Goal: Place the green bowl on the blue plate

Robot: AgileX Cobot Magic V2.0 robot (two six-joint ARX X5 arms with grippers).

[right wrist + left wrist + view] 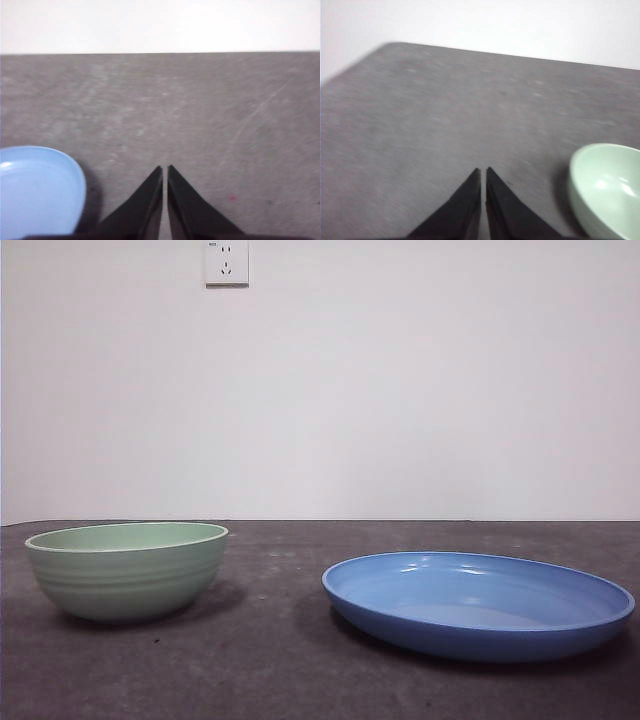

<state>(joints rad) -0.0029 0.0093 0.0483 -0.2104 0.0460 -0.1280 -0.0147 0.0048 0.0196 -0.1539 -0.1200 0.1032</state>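
Observation:
The green bowl [128, 582] stands upright on the dark table at the left of the front view, pale mint with faint ridges. The blue plate [478, 602] lies flat to its right, a clear gap between them. Neither arm appears in the front view. In the left wrist view my left gripper [483, 171] is shut with nothing in it, hanging above bare table with the green bowl [607, 187] off to one side. My right gripper [164, 168] is likewise shut and empty, and part of the blue plate [37, 192] shows beside it.
A dark grey table [290, 660] runs back to a white wall carrying a socket [226, 262]. The table's rounded far corner [390, 46] shows in the left wrist view. A small red speck [231, 199] marks the surface near the right gripper.

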